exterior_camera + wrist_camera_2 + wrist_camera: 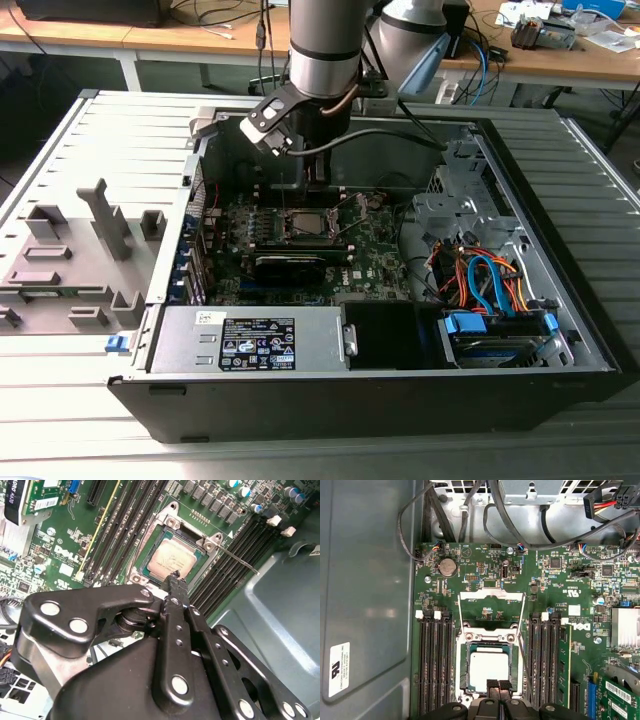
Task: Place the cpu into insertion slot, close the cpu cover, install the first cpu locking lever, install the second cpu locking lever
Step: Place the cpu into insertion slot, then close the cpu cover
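Near side of the insertion slot (459, 660): its rim is hidden behind the gripper (498, 685), whose body is cut off in both wrist views. The fingertips (175, 580) are pressed together with nothing held between them. They are placed over the slot's near edge, and contact cannot be made out. Inside the slot, the cpu (490, 667) is seated. Beside the slot, a locking lever (239, 561) is left unlatched. Beyond the slot, the cpu cover (491, 596) is swung open.
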Robot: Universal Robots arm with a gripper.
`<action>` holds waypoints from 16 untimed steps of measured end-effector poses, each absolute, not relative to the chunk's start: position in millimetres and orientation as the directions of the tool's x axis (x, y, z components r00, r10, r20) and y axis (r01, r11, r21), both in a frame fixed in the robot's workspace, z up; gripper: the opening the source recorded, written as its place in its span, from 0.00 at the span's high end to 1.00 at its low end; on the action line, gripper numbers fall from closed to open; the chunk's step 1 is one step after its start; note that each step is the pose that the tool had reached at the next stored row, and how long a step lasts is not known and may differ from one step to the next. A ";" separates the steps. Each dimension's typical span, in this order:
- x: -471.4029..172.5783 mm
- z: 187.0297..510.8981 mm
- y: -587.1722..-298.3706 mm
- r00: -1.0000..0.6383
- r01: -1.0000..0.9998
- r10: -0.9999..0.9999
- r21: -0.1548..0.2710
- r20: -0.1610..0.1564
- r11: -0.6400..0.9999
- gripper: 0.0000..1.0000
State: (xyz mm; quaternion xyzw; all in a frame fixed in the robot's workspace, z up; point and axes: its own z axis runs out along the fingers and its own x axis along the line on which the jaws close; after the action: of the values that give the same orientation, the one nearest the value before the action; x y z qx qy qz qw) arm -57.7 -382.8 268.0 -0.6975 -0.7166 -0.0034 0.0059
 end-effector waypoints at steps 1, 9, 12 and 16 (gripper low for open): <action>-57.7 268.2 -382.8 -0.027 1.000 1.000 -0.003 0.013 0.027 0.89; -54.9 268.8 -383.3 -0.027 1.000 1.000 -0.004 0.011 0.027 0.89; -44.5 268.5 -384.2 -0.027 1.000 1.000 -0.007 0.007 0.027 0.89; -25.5 268.0 -384.2 -0.029 0.999 1.000 -0.014 0.005 0.029 0.89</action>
State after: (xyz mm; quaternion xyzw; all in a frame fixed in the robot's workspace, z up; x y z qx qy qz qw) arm -25.5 -384.2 268.0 -0.6967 -0.7173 0.0033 0.0067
